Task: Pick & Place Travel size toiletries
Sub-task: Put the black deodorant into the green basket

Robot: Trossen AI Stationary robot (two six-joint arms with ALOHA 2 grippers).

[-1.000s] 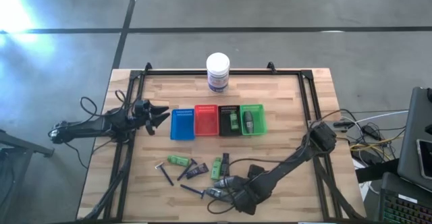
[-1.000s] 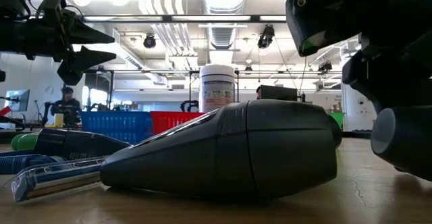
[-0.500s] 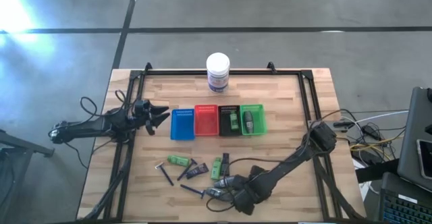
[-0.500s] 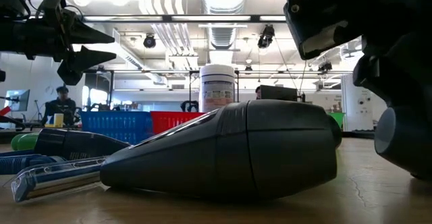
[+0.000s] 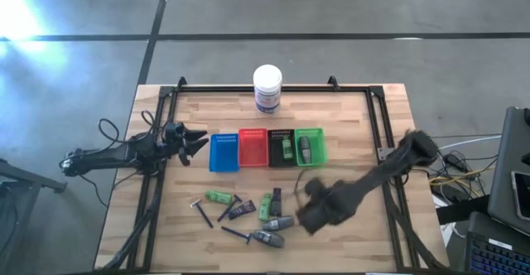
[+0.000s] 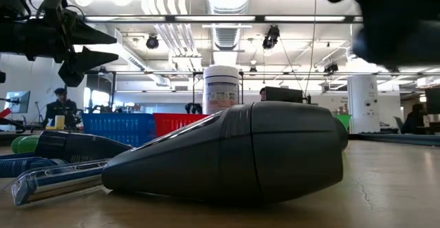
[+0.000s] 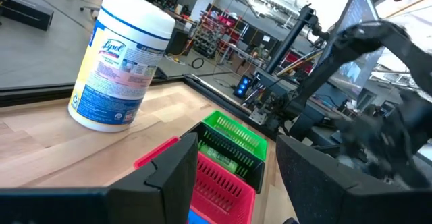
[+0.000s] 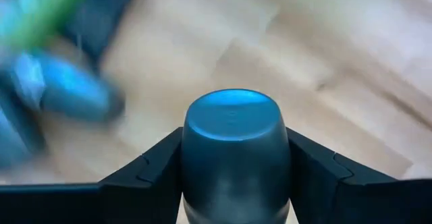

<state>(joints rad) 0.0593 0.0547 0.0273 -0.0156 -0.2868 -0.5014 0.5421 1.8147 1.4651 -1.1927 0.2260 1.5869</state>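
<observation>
In the right wrist view, the right gripper [image 8: 233,183] has its two dark fingers [image 8: 152,173] pinching a grey oblong mini bottle [image 8: 233,146], whose rounded end faces the camera and whose long axis runs straight out between the fingers. In the high view this gripper [image 5: 310,217] sits lower right of centre, above the light wooden counter [image 5: 348,118].

Along the lower middle of the high view lies the loose cluster of toiletries. Two more grey oblong bottles rest there: one [image 5: 267,239] lowest in the frame, and a second [image 5: 278,222] just above it, both lying roughly left to right. Two green tubes show, one [image 5: 219,197] at the cluster's left lying left to right, one [image 5: 265,205] nearer its middle and tilted. A small dark tube [image 5: 242,209] lies between them. Two thin dark-handled razors [image 5: 201,213] [image 5: 234,233] lie slanted at the cluster's left and lower edge.

Farther up, mid-frame, four small trays stand in a row: blue [image 5: 223,152], red [image 5: 252,147], black [image 5: 281,148] holding one green item, green [image 5: 310,146] holding one dark item.

At mid-left the left gripper [image 5: 195,142] hovers with fingers spread, empty.

At the upper centre stands one large white jar with a blue label [image 5: 267,89].
</observation>
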